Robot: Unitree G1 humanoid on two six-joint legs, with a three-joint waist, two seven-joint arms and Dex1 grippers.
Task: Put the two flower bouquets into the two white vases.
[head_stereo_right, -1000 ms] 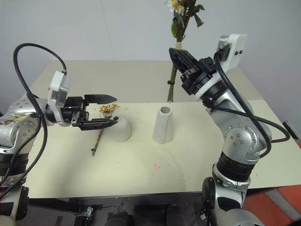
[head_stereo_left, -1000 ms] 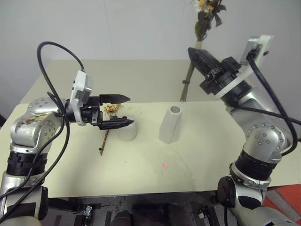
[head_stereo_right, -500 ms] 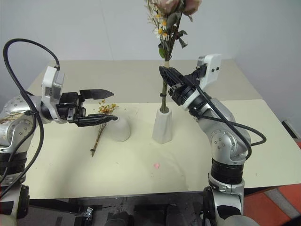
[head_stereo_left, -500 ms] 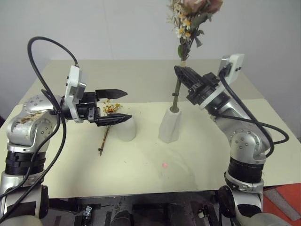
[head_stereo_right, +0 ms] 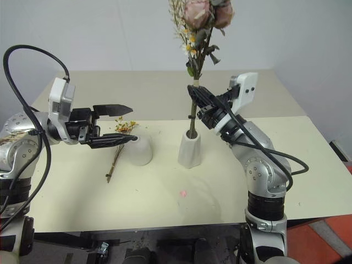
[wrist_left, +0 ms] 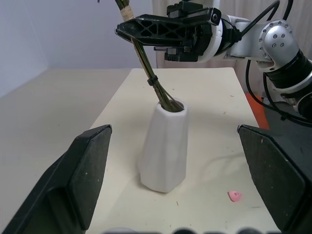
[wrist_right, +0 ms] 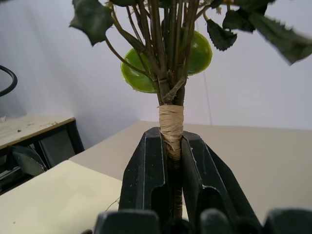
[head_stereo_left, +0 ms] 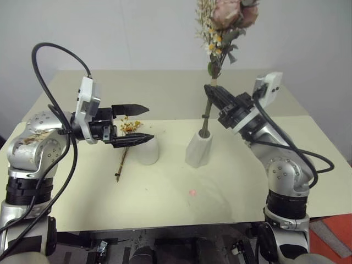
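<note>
The large bouquet (head_stereo_left: 225,22) of pink roses stands upright with its stem ends inside the mouth of the tall white vase (head_stereo_left: 199,149). My right gripper (head_stereo_left: 212,94) is shut on the stems well above the vase, at the lower part of their paper wrap (wrist_right: 171,126). The short dome vase (head_stereo_left: 148,153) stands to the left of the tall one. The thin yellow-orange bouquet (head_stereo_left: 124,151) lies on the table, leaning against the dome vase's left side. My left gripper (head_stereo_left: 149,123) hovers open over the dome vase, pointing at the tall vase (wrist_left: 165,146), with nothing between its fingers.
The vases stand on a cream table (head_stereo_left: 165,209); a second cream table (head_stereo_left: 165,88) adjoins it at the back. A small pink speck (head_stereo_left: 193,193) lies on the table in front of the tall vase.
My right gripper has come down with the large bouquet; its stems, first hanging behind the tall vase, now sit in its mouth. The left gripper has stayed in place.
</note>
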